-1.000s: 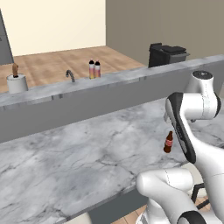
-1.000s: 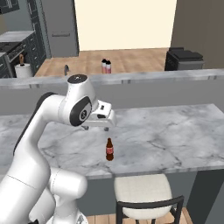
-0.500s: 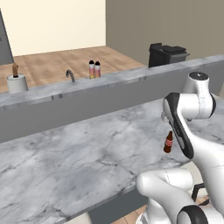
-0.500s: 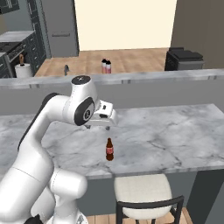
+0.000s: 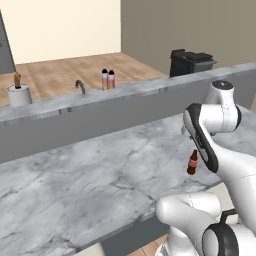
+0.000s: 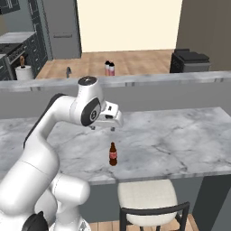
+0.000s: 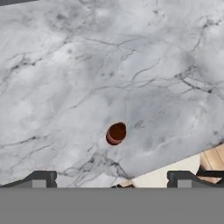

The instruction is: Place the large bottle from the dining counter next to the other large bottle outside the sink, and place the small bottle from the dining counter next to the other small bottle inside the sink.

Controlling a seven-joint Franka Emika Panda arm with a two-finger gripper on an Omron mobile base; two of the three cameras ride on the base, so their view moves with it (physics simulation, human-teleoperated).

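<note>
Marble of the dining counter running wide and bare on every side of the small brown cola bottle, which stands upright near the counter's front edge, with free slab behind it and to both sides. Directly above it hangs the gripper, jaws spread wide, grasping nothing, well clear of the cap. Seen from the hand view: bottle from straight overhead, round dark cap and a rim of red, centred between the two finger tips at the bottom; counter's front edge cutting diagonally across the lower right, with pale stool seat and wood floor beyond it. From the right base view: cream-cushioned stool tucked just below the edge, close under the bottle. From the left base view: same bottle just left of the white forearm, red label visible, no lettering legible.

Beyond the raised grey ledge at the back of the dining counter, on the far kitchen counter: curved metal faucet marking the sink, basin itself hidden by the ledge. Just beside the faucet, two large bottles standing close together, one with a reddish top; labels too small to read. Further left, white paper towel roll. At far right, black appliance against the wall. Stove and dark cabinets at the upper left of the right base view.
</note>
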